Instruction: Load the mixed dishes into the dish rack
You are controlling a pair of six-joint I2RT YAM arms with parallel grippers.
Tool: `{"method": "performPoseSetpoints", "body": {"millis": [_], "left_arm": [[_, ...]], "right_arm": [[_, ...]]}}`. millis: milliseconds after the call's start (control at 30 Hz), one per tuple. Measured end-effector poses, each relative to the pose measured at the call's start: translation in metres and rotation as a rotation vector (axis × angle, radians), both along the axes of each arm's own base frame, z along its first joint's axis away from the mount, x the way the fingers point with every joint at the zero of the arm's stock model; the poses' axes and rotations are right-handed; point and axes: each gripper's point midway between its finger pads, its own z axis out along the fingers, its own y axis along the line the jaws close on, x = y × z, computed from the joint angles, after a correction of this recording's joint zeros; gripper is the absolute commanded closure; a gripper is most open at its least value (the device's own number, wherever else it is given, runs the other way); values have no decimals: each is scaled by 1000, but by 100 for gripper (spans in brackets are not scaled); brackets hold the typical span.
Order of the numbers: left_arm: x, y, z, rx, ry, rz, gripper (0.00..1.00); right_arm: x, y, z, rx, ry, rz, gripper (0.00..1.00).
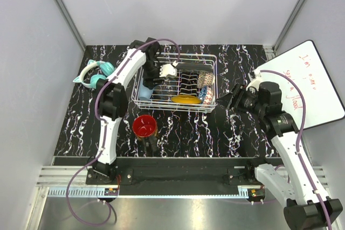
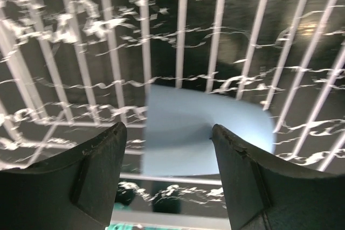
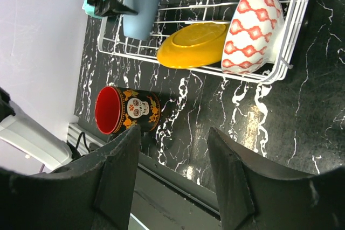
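Observation:
The white wire dish rack (image 1: 210,56) stands mid-table. A light blue cup (image 2: 205,127) rests at its left end. My left gripper (image 2: 168,133) hovers just above the cup, open, with the cup free between and below the fingers. The top view shows the left gripper (image 1: 149,82) over the cup (image 1: 143,91). A mustard-yellow plate (image 3: 194,44), a red-and-white patterned bowl (image 3: 252,30) and a gold lattice bowl (image 1: 205,79) sit in the rack. The dark mug with red inside (image 3: 126,110) stands on the table in front of the rack. My right gripper (image 3: 175,136) is open and empty, right of the rack.
A teal headphone-like object (image 1: 94,74) lies left of the rack. A whiteboard (image 1: 310,84) leans at the right edge. Grey walls close in the black marbled table (image 1: 242,138) on three sides.

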Motion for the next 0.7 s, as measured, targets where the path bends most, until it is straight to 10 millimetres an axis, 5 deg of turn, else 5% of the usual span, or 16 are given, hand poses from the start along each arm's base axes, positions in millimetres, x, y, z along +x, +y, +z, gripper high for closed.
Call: {"method": "performPoseSetpoints", "body": {"millis": [200,700], "left_arm": [[-23,3,-6,-4,52,-14,35],[-44,31,27,62,-1,2,39]], "right_arm": [[3,-2,-4,-15,6,-10,39],[2,-8,-26,-53,38,-30,40]]}}
